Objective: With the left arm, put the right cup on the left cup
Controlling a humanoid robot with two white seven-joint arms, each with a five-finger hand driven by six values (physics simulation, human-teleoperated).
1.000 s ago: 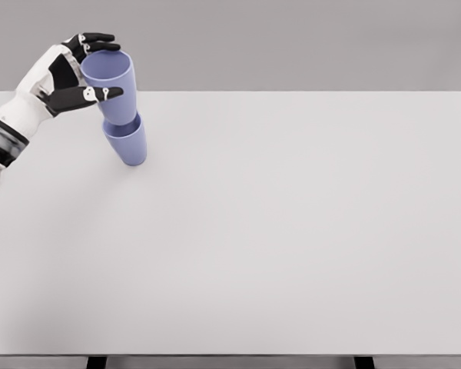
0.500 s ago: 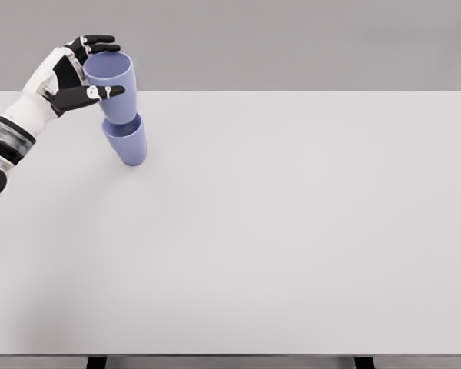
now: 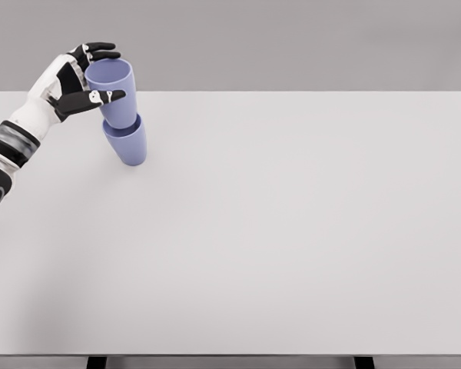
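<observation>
Up at the far left of the table (image 3: 292, 231) — smooth, matte white — the left hand (image 3: 81, 81) grasps the top cup (image 3: 114, 92), a tapered lilac tumbler nested in the lower cup (image 3: 127, 142).

Matt, smooth blue plastic cups (image 3: 117, 108); matt white table (image 3: 292, 231); glossy white-and-black hand (image 3: 73, 81)
</observation>
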